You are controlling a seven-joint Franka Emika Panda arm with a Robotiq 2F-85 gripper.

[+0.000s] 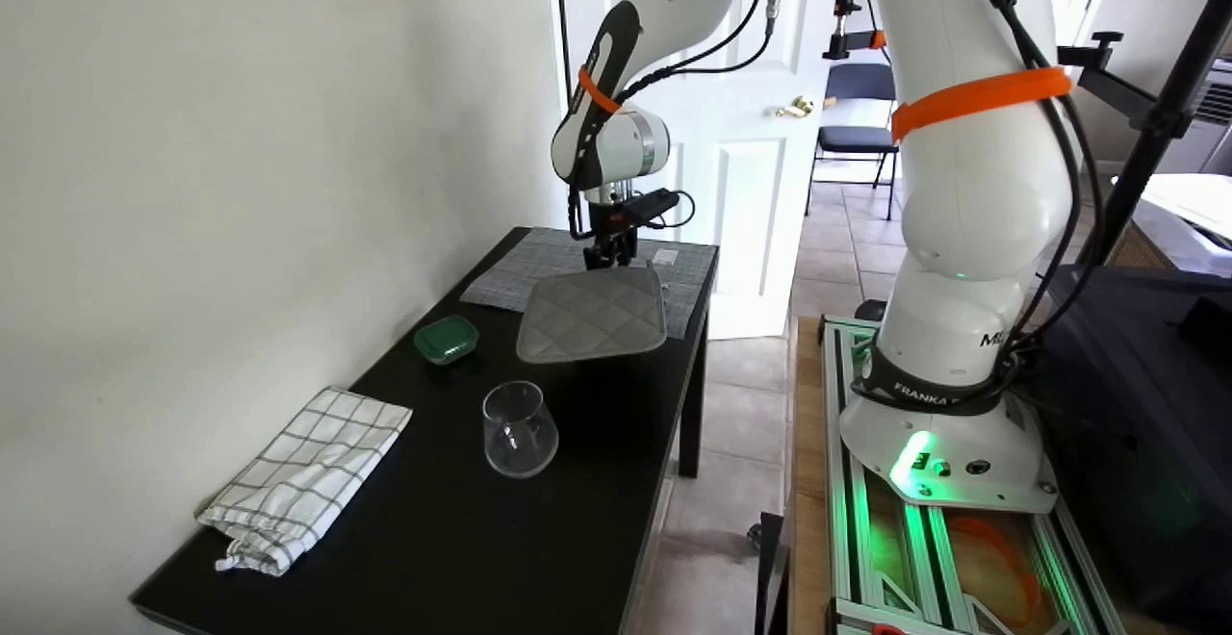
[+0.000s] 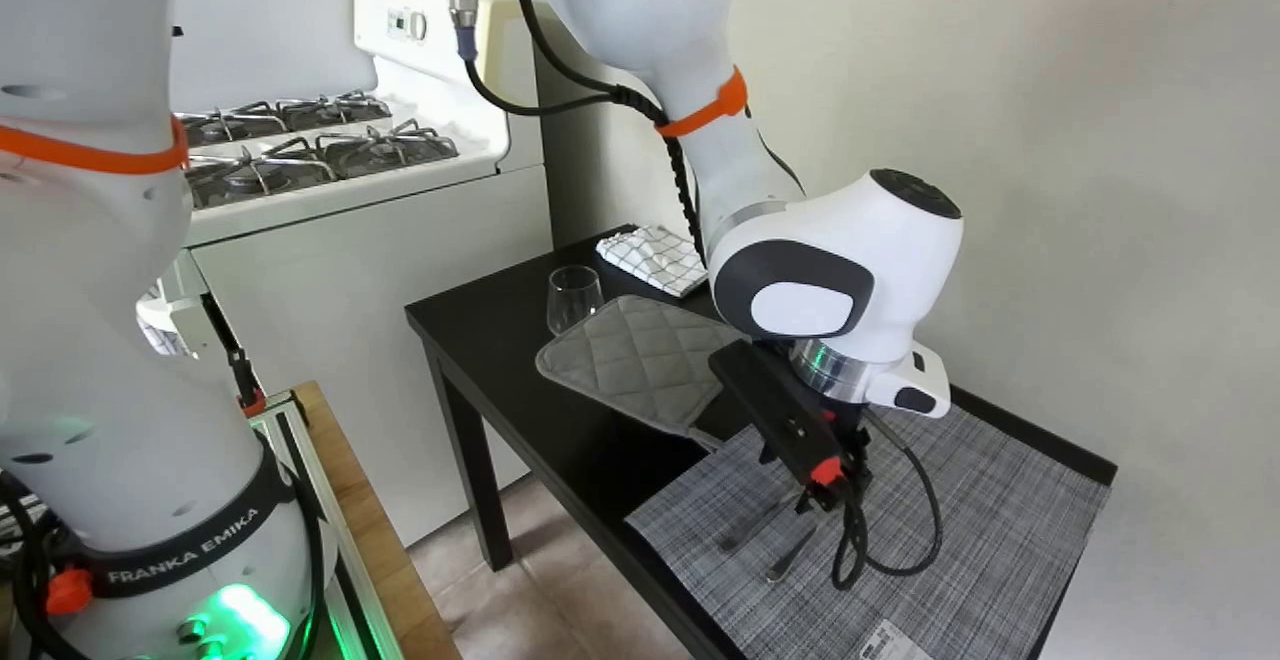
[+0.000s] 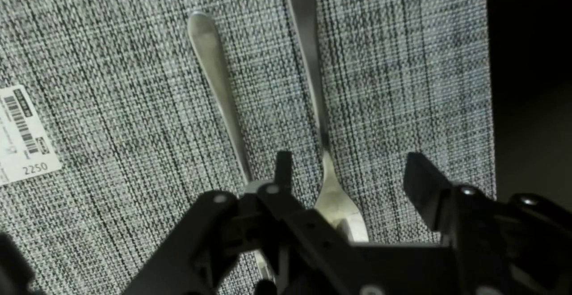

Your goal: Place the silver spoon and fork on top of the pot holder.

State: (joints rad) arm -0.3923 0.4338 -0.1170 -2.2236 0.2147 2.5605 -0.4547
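Observation:
The silver spoon (image 3: pixel 338 203) and the silver fork (image 3: pixel 216 69) lie side by side on a woven grey placemat (image 3: pixel 134 120). In an exterior view the handles of the spoon (image 2: pixel 748 527) and the fork (image 2: pixel 790 556) stick out below my gripper (image 2: pixel 812 500). In the wrist view my gripper (image 3: pixel 351 172) is open and empty, its fingers on either side of the spoon's neck. The left finger lies between spoon and fork and hides part of the fork; the gripper body hides the spoon's bowl tip. The quilted grey pot holder (image 1: pixel 592 317) lies beside the placemat.
A clear glass (image 1: pixel 520 430) stands near the pot holder on the black table (image 1: pixel 500 558). A green lidded container (image 1: pixel 446 340) and a checkered towel (image 1: pixel 308 476) lie along the wall. A white barcode tag (image 3: pixel 24 136) is on the placemat.

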